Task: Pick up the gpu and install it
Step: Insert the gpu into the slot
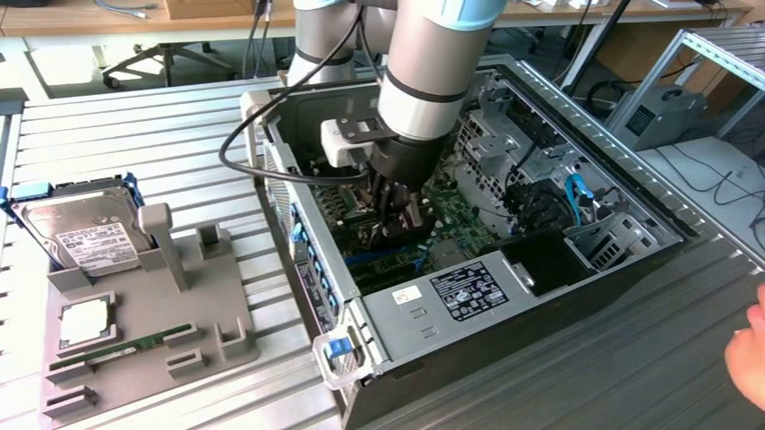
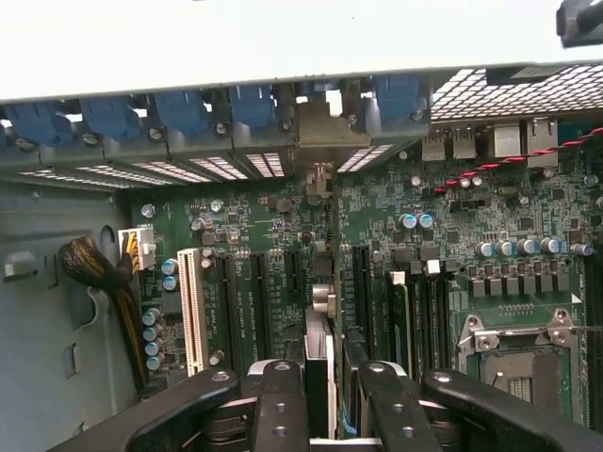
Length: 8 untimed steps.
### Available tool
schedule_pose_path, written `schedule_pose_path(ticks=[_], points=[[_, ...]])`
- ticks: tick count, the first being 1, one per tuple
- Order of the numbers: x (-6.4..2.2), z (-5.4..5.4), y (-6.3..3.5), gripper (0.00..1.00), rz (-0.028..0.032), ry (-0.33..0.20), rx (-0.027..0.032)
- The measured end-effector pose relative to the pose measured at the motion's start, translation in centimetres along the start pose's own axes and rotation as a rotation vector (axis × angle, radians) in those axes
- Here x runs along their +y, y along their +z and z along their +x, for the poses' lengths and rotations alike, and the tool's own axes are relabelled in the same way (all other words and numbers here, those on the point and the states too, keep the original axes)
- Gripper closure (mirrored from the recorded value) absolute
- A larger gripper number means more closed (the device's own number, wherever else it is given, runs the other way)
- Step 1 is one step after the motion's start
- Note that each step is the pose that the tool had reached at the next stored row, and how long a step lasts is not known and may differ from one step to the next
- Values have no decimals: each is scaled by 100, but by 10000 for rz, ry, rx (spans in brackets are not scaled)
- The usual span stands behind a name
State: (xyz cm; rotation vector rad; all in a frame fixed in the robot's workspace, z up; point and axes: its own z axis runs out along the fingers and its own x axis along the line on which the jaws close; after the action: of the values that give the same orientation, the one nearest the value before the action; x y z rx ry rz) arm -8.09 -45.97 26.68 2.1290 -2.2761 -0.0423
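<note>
Black gripper [image 1: 400, 215] down inside open computer case [image 1: 622, 193], fingers [image 2: 280, 405] pinching gpu [image 2: 318, 372] edge-on, upright over green motherboard [image 2: 452, 245] slots, near blue latches [image 2: 184, 108].

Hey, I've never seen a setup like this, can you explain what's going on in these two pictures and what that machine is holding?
The machine is a robot arm with a gripper at its end, reaching down into an open computer case. The exterior view comes from a camera off the arm. The wrist view comes from a camera on the arm, looking past the gripper fingers onto the green motherboard. Between the fingers a thin card shows edge-on: it looks like the gpu, held just above the slots. On the table, at the exterior view's left, a grey holder carries a hard drive and a memory stick. A person's hand shows at the right edge.
</note>
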Motion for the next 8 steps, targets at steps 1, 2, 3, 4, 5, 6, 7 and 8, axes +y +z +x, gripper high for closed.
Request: schedule_pose_path(ticks=[1, 2, 3, 4, 5, 6, 7, 8], points=[[2, 0, 11, 73, 0, 1, 0], [3, 0, 22, 73, -1, 0, 1], [4, 0, 29, 73, 0, 0, 0], [5, -1, 39, 73, 0, 0, 0], [6, -2, 45, 73, 0, 1, 0], [8, -3, 50, 73, 0, 0, 1], [11, -4, 53, 73, -1, 2, 2], [15, -6, 58, 73, -1, 1, 3]])
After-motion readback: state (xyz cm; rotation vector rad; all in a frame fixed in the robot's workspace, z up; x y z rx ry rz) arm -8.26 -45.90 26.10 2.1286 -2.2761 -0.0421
